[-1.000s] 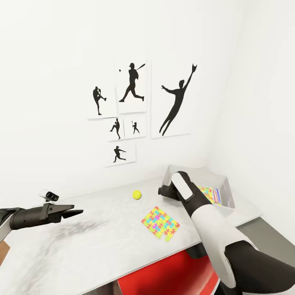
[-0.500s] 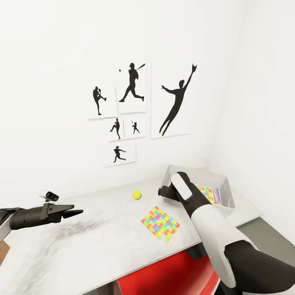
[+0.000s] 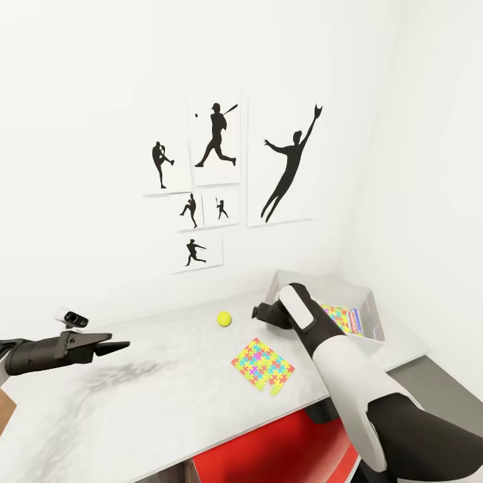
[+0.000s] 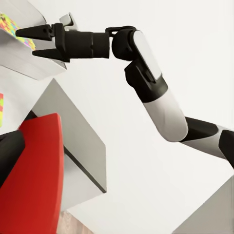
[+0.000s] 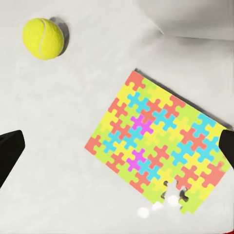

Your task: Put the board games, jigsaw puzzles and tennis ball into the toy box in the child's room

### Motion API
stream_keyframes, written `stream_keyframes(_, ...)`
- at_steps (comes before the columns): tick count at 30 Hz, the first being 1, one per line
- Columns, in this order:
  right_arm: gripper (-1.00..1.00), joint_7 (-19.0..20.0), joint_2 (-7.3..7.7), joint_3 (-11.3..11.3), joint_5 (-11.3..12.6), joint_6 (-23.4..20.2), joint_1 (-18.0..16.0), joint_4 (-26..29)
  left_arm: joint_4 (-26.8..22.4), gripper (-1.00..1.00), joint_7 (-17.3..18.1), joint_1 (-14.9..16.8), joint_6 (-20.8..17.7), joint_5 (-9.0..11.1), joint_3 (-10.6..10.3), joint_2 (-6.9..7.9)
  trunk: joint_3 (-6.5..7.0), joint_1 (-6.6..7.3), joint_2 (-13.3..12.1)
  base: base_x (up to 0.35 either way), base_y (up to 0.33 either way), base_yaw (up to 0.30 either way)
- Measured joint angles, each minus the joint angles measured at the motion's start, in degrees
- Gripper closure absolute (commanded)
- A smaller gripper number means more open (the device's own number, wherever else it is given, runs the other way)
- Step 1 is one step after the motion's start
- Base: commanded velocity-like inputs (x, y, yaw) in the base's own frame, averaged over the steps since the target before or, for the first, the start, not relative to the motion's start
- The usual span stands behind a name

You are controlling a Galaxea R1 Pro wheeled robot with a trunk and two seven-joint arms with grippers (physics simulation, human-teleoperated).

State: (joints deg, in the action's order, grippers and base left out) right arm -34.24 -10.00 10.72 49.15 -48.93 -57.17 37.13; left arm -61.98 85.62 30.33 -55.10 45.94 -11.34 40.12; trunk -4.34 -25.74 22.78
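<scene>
On the pale grey table (image 3: 168,402) lie the tennis ball (image 3: 224,318) and one jigsaw puzzle (image 3: 262,365). The light-grey toy box (image 3: 335,287) stands at the table's right end, with a second puzzle sheet (image 3: 337,315) and a printed box (image 3: 356,322) inside. My right gripper (image 3: 259,312) hovers between ball and toy box. In the right wrist view it (image 5: 119,148) is wide open above the puzzle (image 5: 156,141), with the ball (image 5: 43,38) to one side. My left gripper (image 3: 117,345) hangs open and empty over the table's left part.
A red object (image 3: 268,443) sits under the table's front edge. White walls close the corner behind and to the right, with baseball silhouette posters (image 3: 221,174). A lower dark grey section (image 3: 436,382) joins the table at the right.
My right gripper has shifted a little to the left, away from the toy box. My left gripper has drawn back slightly to the left. The toys have not moved.
</scene>
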Motion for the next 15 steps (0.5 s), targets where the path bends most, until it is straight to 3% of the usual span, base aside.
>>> stream_keyframes(7, -1.00, 0.90, 0.00, -0.05, -0.06, 2.36, -0.22, -4.46, 0.00, -1.00, 0.53, 0.00, -0.01, 0.09, -0.05, 0.13, 0.00, 0.00, 0.00, 0.000, 0.000, 0.000)
stream_keyframes(15, -1.00, 1.08, 0.00, 0.02, -0.21, 2.67, -0.31, -5.14, 0.00, -1.00, 0.58, 0.00, -0.01, 0.00, -0.06, 0.14, 0.00, 0.00, 0.00, 0.000, 0.000, 0.000)
